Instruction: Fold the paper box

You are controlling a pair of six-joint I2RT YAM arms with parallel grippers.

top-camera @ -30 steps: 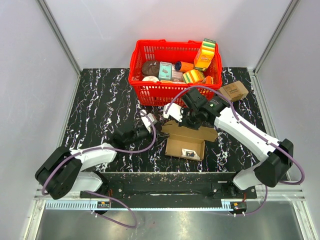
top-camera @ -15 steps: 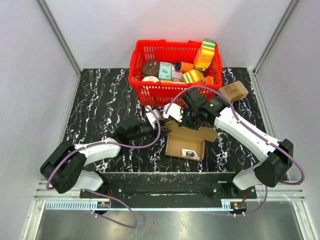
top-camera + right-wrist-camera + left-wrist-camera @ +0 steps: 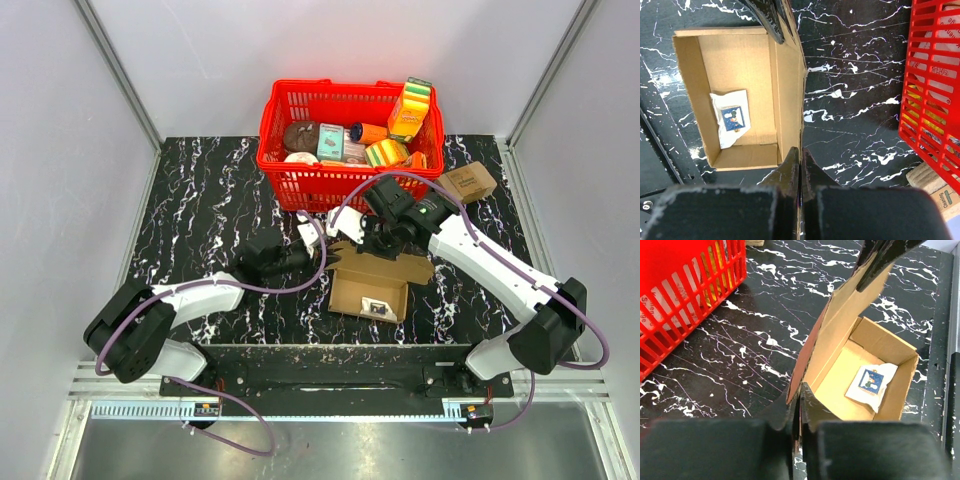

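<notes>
From the top camera I am seeing the plain brown cardboard paper box lying open on the black white-veined table, between the two arms and just in front of the red plastic basket that is holding groceries. A smaller chunky brown carton is sitting to the right of the basket, apart from the paper box. The left gripper is reaching the left end of the box's rear flap, and the right gripper is meeting the same flap further along.

In the left wrist camera, the left gripper is pinching the near end of the raised flap; its fingers are standing narrow, with only the cardboard edge between them. The flap is rising tilted over the tray of the box. Inside the tray a small white packet with a blue picture is lying flat. The right gripper is gripping the far end of the flap. The basket is showing on the left.

In the right wrist camera, the right gripper is closing tightly on the flap edge. The left gripper is holding the opposite end. The packet is resting on the box floor, and the basket is on the right.
</notes>
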